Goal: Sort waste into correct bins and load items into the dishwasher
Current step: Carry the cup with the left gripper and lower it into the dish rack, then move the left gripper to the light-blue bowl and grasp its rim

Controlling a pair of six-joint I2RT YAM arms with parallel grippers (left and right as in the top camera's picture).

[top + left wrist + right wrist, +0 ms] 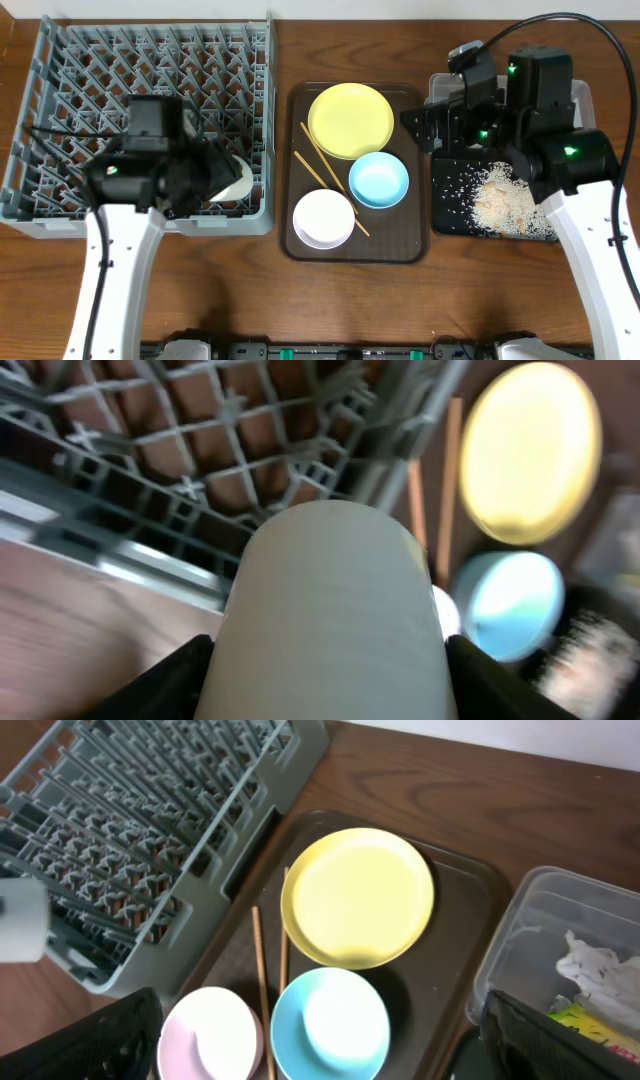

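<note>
My left gripper (pixel 218 180) (pixel 325 680) is shut on the small white cup (pixel 236 180) (pixel 330 600), holding it on its side over the front right corner of the grey dishwasher rack (pixel 60 120) (pixel 200 450). On the brown tray the yellow plate (pixel 350 120) (pixel 358 898), blue bowl (pixel 379 180) (pixel 330 1020), white bowl (pixel 323 218) (pixel 210 1035) and chopsticks (pixel 320 170) (pixel 258 980) lie untouched. My right gripper (pixel 422 125) (pixel 320 1050) hangs open and empty above the tray's right edge. Rice scraps (pixel 500 205) lie on the black tray (pixel 450 200).
The brown serving tray (pixel 300 100) sits between the rack and the bins. The clear tub (pixel 590 95) (pixel 530 920) at the back right holds crumpled paper (pixel 590 965) and a green-and-orange wrapper (pixel 590 1025); my right arm covers most of it from above.
</note>
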